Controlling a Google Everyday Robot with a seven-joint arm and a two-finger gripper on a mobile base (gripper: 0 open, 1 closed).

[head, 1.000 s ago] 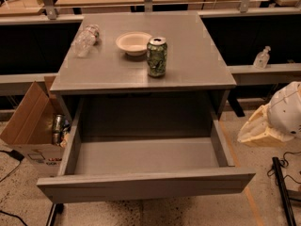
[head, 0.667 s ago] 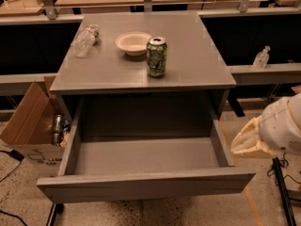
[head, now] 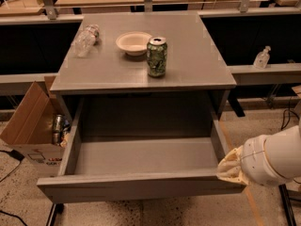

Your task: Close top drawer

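The top drawer [head: 141,157] of the grey cabinet is pulled far out, and its shallow grey interior is empty. Its flat front panel [head: 136,188] faces me at the bottom of the camera view. My gripper [head: 231,167] is at the drawer's front right corner, touching the end of the front panel. The white arm [head: 273,159] reaches in from the right. The two lower drawers are hidden under the open one.
On the cabinet top [head: 197,55] stand a green can [head: 156,56], a white bowl [head: 134,42] and a lying plastic bottle [head: 84,41]. An open cardboard box [head: 33,126] with cans sits on the floor at left. A small bottle [head: 261,58] stands on the shelf at right.
My arm has moved left and down from beside the cabinet to the drawer's front right corner. The drawer has not visibly moved.
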